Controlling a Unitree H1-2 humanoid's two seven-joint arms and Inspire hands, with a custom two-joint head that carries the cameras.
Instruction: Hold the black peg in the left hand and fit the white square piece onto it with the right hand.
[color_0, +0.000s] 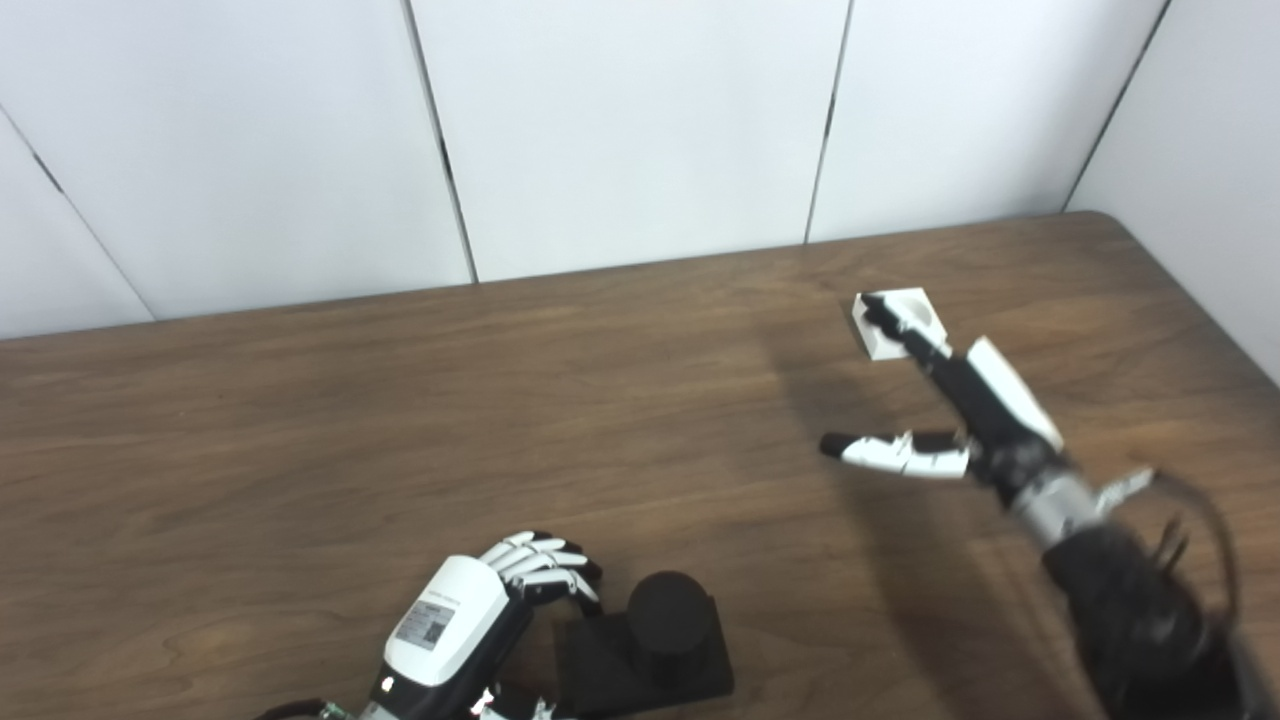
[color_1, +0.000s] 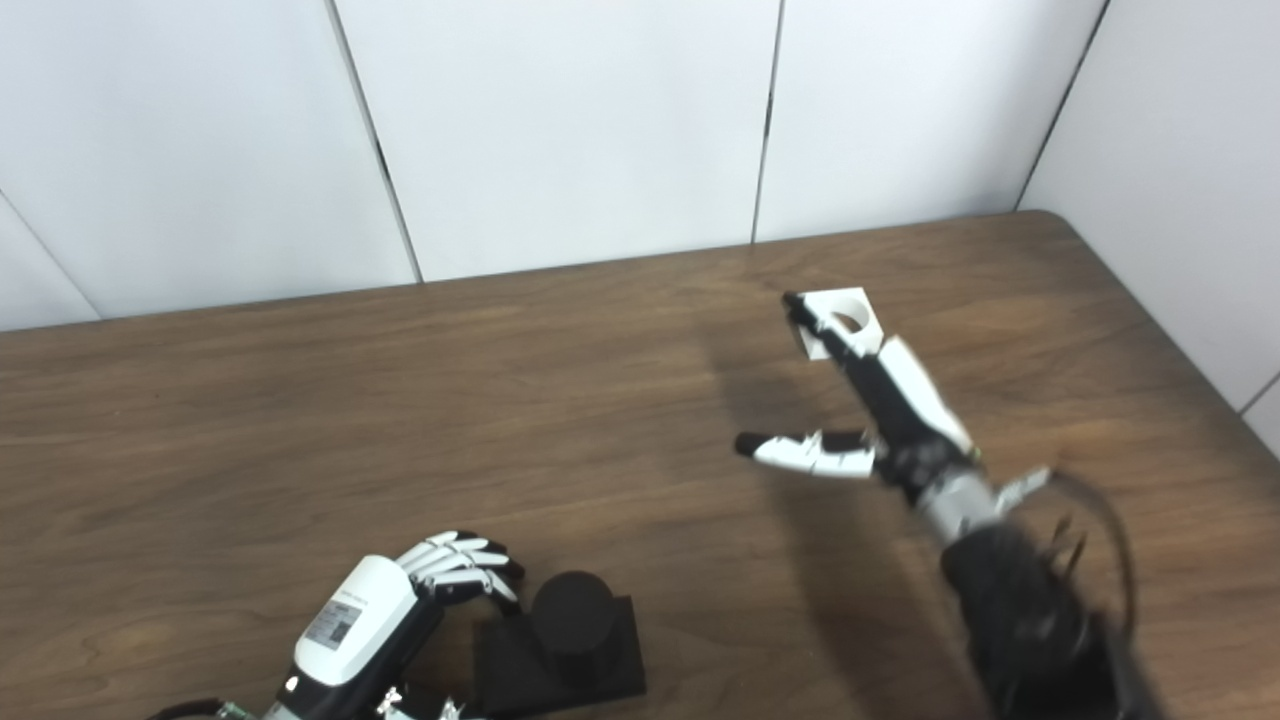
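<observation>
Peg (color_0: 655, 640) near-left, square piece (color_0: 898, 322) far-right

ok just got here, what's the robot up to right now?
Peg-fitting job, early stage. The left hand sits curled beside the black peg on its square base, at the table's near edge. The right hand is open and reaches out over the white square piece, which lies flat, not yet grasped.

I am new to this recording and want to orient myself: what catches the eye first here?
The right hand reaches far across the brown table, fingers spread, its fingertips over the white square piece near the far right. At the near edge, the left hand curls beside the black peg, which stands on its dark square base.
</observation>
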